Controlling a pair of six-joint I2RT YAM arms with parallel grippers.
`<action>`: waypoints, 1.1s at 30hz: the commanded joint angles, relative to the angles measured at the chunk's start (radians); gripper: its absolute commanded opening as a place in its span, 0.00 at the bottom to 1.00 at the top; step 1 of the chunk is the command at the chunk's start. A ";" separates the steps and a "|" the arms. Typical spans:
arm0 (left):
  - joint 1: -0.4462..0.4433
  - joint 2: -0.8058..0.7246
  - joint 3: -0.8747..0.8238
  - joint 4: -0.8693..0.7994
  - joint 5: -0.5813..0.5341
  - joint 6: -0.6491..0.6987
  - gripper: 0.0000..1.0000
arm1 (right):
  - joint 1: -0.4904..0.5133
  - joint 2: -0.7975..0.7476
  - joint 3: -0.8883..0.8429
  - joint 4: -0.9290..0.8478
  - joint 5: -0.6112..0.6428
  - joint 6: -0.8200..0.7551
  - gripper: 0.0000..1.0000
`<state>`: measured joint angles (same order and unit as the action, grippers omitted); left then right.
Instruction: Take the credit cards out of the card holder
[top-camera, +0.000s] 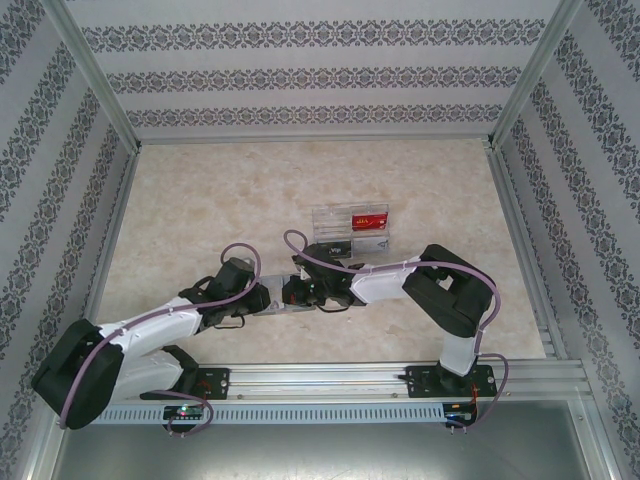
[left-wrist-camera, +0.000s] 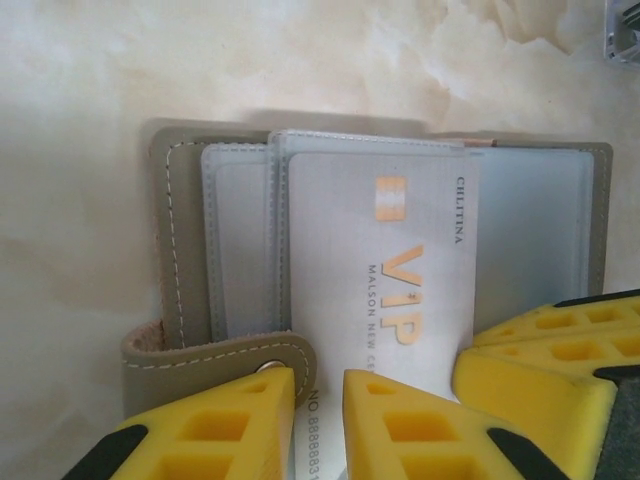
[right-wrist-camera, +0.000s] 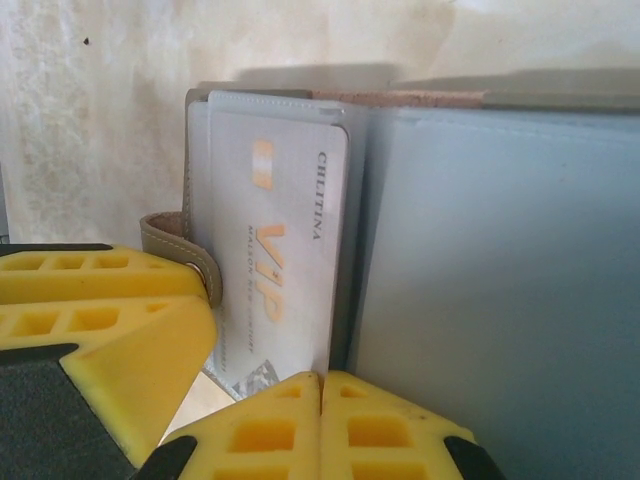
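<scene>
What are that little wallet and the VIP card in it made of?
The card holder: apparently soft taupe leather or an imitation, matte, with stitched edges; clear plastic sleeves inside. VIP card: seemingly stiff plastic, silvery brushed sheen, gold print.

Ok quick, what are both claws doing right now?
Left claw: slightly open over the card.
Right claw: shut at the card's edge; grip unclear.

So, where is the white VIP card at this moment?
In the left wrist view the white VIP card lies on the open card holder, near the middle, with its near end at the left gripper.
</scene>
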<state>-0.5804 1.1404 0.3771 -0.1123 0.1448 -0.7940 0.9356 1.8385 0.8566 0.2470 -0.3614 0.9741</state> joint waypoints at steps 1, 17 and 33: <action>0.007 0.042 0.001 -0.081 -0.031 -0.019 0.20 | -0.013 0.002 -0.029 0.045 -0.006 0.024 0.00; 0.006 0.075 0.017 -0.103 -0.040 -0.018 0.18 | -0.070 -0.033 -0.116 0.104 -0.039 0.059 0.00; 0.007 0.050 0.031 -0.122 -0.030 -0.007 0.18 | -0.151 -0.189 -0.222 0.094 -0.092 0.004 0.00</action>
<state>-0.5804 1.1885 0.4118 -0.1177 0.1299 -0.7971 0.8036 1.7111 0.6552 0.3656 -0.4408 1.0149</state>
